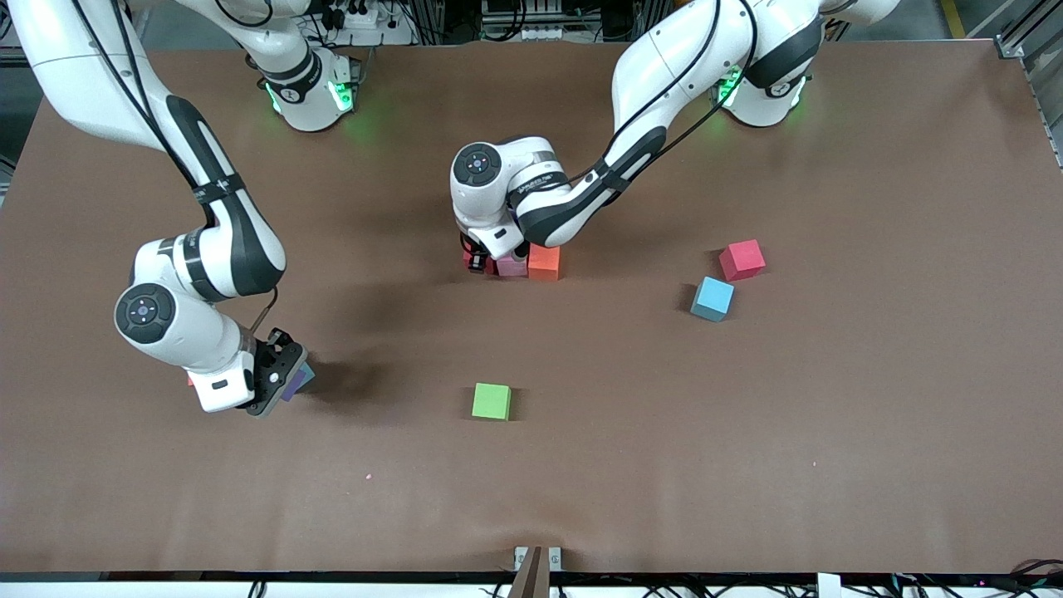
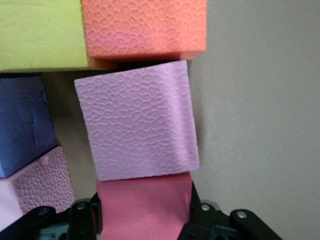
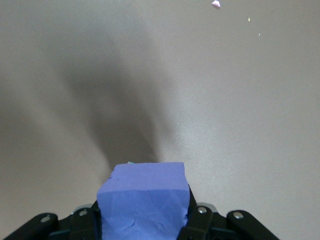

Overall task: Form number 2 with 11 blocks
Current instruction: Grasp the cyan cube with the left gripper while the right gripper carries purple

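The left gripper [image 1: 480, 259] is down at the cluster in the middle of the worktop [image 1: 747, 465], and its fingers are clamped on a red block [image 2: 142, 207]. Pressed against that one sits a pink block [image 2: 137, 122], then an orange block [image 1: 545, 262] at the end of the row. The left wrist view also catches a yellow block [image 2: 40, 32] beside the orange one, a purple block [image 2: 22, 122] and another pink cube [image 2: 42, 182] tucked alongside. So the digit is only partly built here.

Over at the right arm's end, the right gripper [image 1: 282, 384] hangs above the worktop with its fingers closed on a second purple cube [image 3: 145, 202].

Loose pieces: a red cube [image 1: 742, 259] and a light blue cube [image 1: 712, 299] lie near each other toward the left arm's end, the blue one nearer the front camera. A green cube [image 1: 492, 401] sits alone, nearer the camera than the cluster.
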Available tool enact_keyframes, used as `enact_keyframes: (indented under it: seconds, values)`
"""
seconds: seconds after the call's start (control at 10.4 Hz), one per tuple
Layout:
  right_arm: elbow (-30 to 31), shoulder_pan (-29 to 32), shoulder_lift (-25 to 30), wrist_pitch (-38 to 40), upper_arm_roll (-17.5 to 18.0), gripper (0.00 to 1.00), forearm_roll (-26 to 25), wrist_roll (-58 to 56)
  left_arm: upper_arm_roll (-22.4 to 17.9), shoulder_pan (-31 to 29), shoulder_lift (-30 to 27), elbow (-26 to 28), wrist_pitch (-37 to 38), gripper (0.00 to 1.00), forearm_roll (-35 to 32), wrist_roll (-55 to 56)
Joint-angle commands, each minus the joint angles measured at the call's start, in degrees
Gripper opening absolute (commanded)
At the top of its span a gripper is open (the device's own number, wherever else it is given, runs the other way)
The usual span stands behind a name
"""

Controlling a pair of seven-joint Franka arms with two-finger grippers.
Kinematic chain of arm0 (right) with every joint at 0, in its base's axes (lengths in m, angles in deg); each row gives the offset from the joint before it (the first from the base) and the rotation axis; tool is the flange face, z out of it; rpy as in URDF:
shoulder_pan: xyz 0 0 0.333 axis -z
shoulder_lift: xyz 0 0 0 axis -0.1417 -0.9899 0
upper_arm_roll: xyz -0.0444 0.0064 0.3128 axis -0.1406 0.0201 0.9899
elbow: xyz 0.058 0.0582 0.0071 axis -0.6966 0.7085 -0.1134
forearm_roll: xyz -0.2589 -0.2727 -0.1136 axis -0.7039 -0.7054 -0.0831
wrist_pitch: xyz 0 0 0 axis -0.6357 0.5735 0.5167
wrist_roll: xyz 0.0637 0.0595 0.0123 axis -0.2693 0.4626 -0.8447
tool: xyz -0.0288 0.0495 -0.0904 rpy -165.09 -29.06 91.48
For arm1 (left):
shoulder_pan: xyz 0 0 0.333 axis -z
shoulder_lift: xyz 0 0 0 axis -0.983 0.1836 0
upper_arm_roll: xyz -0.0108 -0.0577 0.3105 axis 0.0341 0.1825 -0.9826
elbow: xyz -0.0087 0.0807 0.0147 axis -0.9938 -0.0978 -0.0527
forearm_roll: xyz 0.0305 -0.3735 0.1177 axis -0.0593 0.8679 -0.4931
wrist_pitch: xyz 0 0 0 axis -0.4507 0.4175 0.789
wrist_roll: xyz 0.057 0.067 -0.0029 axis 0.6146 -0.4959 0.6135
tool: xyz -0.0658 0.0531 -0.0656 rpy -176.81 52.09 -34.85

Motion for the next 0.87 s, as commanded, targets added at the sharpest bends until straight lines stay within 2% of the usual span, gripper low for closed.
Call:
enact_keyframes:
  seconds: [0.0, 0.58, 0.67, 0.77]
  values:
    - [1.67, 0.69, 1.46, -0.49, 0.7, 0.23, 0.6, -1.2, -0.2, 0.04, 0.17, 0.19, 1.55, 0.36, 1.31, -1.31]
    - [1.76, 0.51, 1.55, -0.49, 1.05, 0.23, 0.69, -1.2, -0.29, -0.67, 0.08, 0.28, 3.22, 0.36, 1.31, -1.4]
    - [1.67, 0.51, 1.55, -0.58, 1.14, 0.23, 0.69, -1.2, -0.29, -0.84, 0.08, 0.28, 3.4, 0.38, 1.31, -1.4]
    - [1.67, 0.51, 1.64, -0.58, 1.14, 0.23, 0.69, -1.2, -0.29, -0.84, 0.08, 0.28, 3.57, 0.46, 1.31, -1.4]
